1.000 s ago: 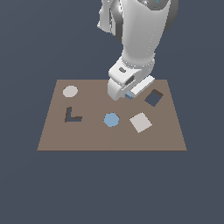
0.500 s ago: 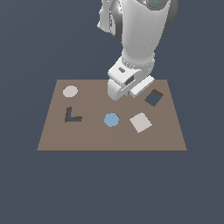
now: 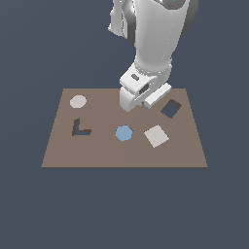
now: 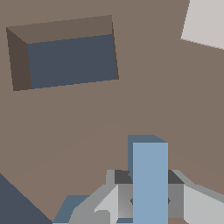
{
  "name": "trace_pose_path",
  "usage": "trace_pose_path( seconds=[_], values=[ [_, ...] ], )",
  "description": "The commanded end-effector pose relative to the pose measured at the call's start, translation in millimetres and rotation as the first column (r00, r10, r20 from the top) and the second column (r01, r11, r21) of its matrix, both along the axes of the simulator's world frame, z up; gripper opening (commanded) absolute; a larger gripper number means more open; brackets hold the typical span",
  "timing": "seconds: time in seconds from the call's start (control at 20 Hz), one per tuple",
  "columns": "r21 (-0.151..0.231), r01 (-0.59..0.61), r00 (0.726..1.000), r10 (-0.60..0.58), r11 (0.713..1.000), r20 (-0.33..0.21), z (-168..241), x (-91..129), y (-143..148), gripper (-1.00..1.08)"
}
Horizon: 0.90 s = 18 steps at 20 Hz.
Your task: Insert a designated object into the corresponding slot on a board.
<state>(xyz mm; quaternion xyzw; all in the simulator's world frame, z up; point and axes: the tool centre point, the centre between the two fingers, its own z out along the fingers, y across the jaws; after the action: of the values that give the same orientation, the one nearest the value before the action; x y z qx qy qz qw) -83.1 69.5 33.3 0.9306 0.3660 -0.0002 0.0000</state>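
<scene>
The light-blue L-shaped block (image 4: 150,175) shows in the wrist view, with one arm standing between my two fingers (image 4: 124,194). My gripper (image 4: 150,194) is shut on it, just above the brown board (image 4: 131,109). In the exterior view my gripper (image 3: 132,103) is low over the back middle of the board (image 3: 121,155) and hides the block. The dark L-shaped slot (image 3: 80,129) lies toward the exterior view's left, well apart from my gripper.
A dark square cut-out (image 3: 170,108) lies just right of the gripper in the exterior view and also shows in the wrist view (image 4: 72,59). A pale beige square (image 3: 156,135), a light-blue hexagonal piece (image 3: 124,133) and a pale round disc (image 3: 78,101) rest on the board.
A bit of light blue showed under the hand one second ago and is now hidden behind it. The hand has barely moved.
</scene>
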Motion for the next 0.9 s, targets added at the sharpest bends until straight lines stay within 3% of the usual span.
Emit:
trace_pose_path(
  seconds=[0.0, 0.5, 0.85],
  values=[
    [0.0, -0.009, 1.0, 0.009, 1.0, 0.0, 0, 0, -3, -1.0],
    [0.0, -0.113, 0.994, 0.113, 0.994, 0.001, 1, 4, -34, -1.0],
    [0.0, -0.24, 0.971, 0.24, 0.971, 0.001, 2, 12, -70, -1.0]
  ],
)
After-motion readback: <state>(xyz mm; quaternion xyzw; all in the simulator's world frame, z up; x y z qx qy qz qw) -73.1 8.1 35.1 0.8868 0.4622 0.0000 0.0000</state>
